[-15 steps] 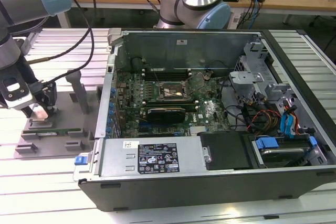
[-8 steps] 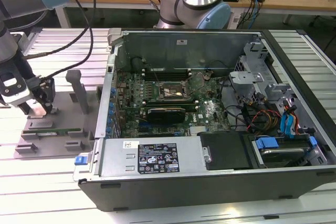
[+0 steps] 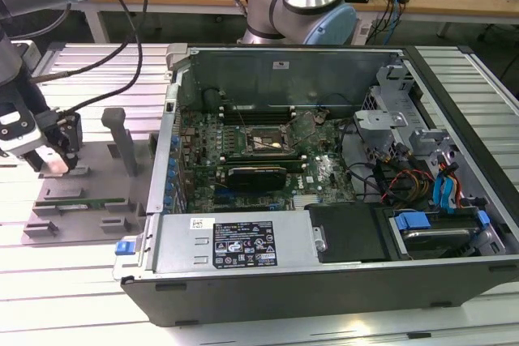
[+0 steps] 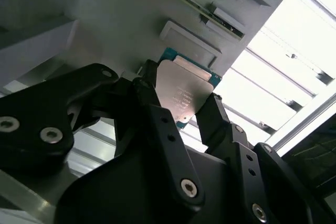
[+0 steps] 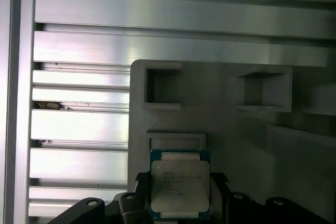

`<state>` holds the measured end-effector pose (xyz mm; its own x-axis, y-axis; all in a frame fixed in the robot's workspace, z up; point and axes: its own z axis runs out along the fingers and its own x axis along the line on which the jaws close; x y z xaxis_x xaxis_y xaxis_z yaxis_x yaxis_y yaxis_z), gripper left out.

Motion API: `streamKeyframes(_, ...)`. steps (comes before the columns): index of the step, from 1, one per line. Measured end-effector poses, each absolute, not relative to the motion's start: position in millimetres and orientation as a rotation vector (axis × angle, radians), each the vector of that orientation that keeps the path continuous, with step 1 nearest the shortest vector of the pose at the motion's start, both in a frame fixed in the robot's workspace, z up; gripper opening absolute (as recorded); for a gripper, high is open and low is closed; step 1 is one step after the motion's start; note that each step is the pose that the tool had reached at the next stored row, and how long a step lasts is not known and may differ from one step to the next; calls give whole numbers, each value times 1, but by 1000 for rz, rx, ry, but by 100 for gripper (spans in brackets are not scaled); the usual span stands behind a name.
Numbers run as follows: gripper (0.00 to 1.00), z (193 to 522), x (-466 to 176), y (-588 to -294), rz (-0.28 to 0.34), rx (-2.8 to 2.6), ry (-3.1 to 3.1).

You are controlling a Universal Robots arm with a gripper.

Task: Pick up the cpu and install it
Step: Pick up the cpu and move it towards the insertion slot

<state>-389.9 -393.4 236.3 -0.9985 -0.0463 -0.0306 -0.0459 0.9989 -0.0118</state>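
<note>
Currently hovers at the exterior view's left over the grey fixture plate [image 3: 96, 166], well apart from the open computer case [image 3: 324, 281] to the right. Keeps the gripper [image 3: 53, 164] narrowed to a chip's width, with black fingers [image 4: 152, 108] set against two opposite edges of the cpu [image 4: 181, 90]. Shows, in both wrist views, the cpu [image 5: 180, 184] lid up between those fingers, silvery face inside a thin blue-green rim. Sits just beside a shallow rectangular recess [image 5: 176, 142] in the plate; cannot tell whether lifted clear or touching the plate beneath. Lies well apart from the black-framed socket [image 3: 268, 142] on the motherboard, far inside the case. Shares the plate with a long green memory stick [image 3: 81, 199].
</note>
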Motion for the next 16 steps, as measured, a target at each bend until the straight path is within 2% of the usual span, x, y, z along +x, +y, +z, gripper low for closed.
streamKeyframes(16,55,270,-390,-392,-17,-72,3110)
